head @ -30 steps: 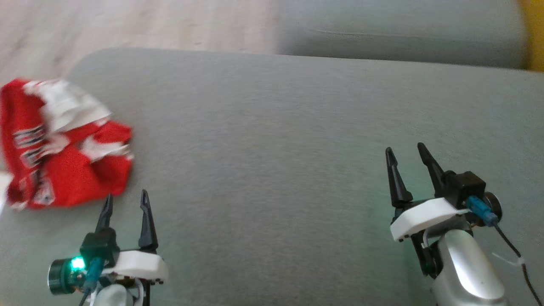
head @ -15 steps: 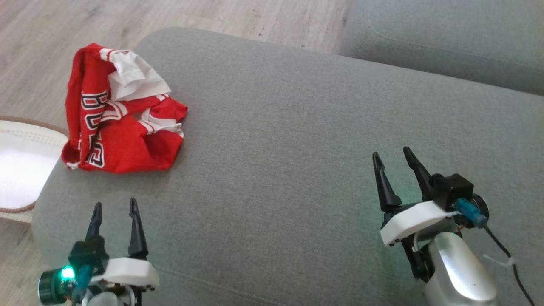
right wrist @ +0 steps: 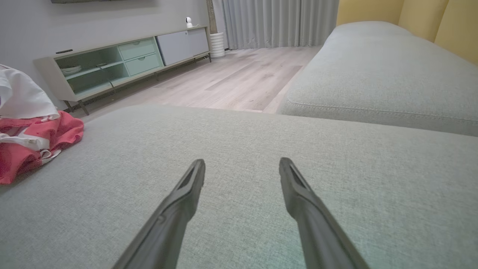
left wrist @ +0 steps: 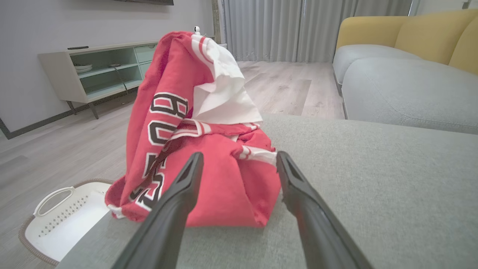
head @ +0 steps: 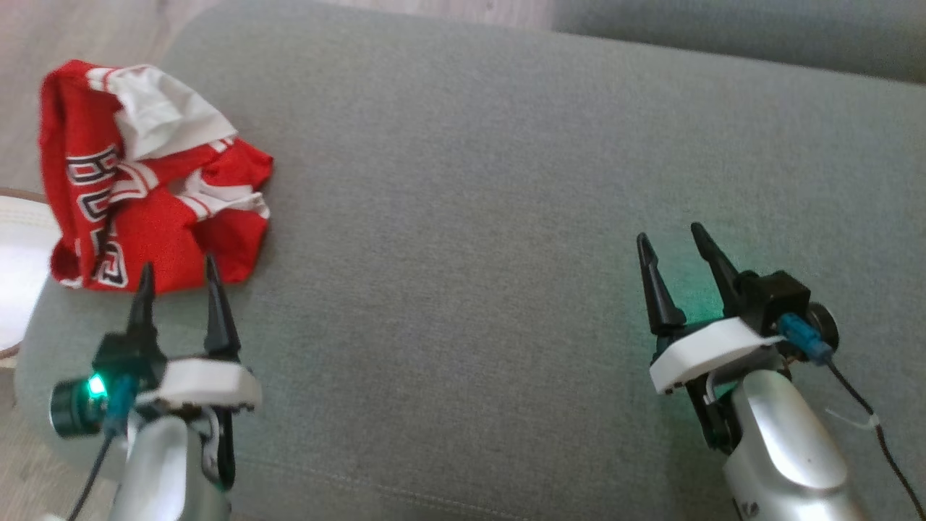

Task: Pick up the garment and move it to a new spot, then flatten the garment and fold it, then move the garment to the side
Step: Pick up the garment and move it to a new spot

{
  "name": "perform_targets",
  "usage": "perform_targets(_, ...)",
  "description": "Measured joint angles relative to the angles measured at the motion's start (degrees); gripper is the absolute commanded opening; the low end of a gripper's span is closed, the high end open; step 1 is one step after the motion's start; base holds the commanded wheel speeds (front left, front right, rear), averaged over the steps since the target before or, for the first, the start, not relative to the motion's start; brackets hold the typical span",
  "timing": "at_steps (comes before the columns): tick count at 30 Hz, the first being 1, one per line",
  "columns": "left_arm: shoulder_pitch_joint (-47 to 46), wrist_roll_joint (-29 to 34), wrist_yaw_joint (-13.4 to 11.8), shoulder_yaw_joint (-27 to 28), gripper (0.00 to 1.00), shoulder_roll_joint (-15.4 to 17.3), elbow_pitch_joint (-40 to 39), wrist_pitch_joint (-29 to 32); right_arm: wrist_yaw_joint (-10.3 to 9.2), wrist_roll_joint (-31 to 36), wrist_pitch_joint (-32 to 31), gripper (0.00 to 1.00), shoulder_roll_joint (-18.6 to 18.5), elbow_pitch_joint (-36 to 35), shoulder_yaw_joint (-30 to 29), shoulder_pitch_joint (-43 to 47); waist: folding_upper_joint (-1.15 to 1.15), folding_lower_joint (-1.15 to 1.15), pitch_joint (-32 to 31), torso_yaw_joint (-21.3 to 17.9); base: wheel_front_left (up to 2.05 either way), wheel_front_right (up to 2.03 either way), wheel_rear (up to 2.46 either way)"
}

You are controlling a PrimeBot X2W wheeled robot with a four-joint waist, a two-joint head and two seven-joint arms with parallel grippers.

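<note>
One limp, likely light garment (head: 145, 210) on the cushion (head: 463, 217); left gripper (head: 179, 262), jaws apart, should pinch its near fold; right gripper (head: 668, 231) likewise apart.

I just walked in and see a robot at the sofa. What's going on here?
A two-armed robot faces a crumpled red jersey lying at one end of a grey cushion. Its left gripper is open and aimed at the jersey's near edge, nothing gripped yet. The right gripper is open over bare cushion, well apart from the jersey.

Crumpled red-and-white garment (head: 155, 192) — heaped at cushion's left corner
</note>
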State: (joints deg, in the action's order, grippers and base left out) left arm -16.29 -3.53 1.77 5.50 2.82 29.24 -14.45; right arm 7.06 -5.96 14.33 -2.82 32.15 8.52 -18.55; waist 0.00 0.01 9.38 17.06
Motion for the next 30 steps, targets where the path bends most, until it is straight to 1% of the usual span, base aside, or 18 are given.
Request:
perform_targets(5,-3.7,-0.1,0.5,0.9,1.0,0.1,0.3,0.0,0.0,0.2,0.0,1.0,0.0,-0.1,-0.3,-0.9,0.0,0.0,2.3,-1.3,0.0,0.0,0.0)
perform_targets(9,-7.2,-1.3,-0.3,4.4,1.0,1.1,1.6,0.0,0.0,0.4,0.0,1.0,-0.1,-0.1,-0.4,-0.9,0.0,0.0,3.7,-2.3,0.0,0.0,0.0)
perform_targets(14,-11.9,-1.2,-0.2,6.6,1.0,4.7,5.1,0.0,0.0,0.5,0.0,1.0,-0.1,-0.2,-0.3,-2.0,0.0,0.0,5.5,-3.5,0.0,0.0,0.0)
perform_targets(24,-20.3,1.1,-0.9,7.4,1.0,13.5,15.9,0.0,0.0,1.8,0.0,1.0,-0.2,-1.1,-1.1,-3.4,0.0,0.0,9.4,-5.9,0.0,0.0,0.0)
perform_targets(30,-24.1,1.2,-2.4,7.7,1.0,16.7,22.7,-0.1,0.0,2.0,0.0,1.0,-0.3,-2.1,-1.2,-4.4,0.0,0.0,11.5,-6.8,0.0,0.0,0.0)
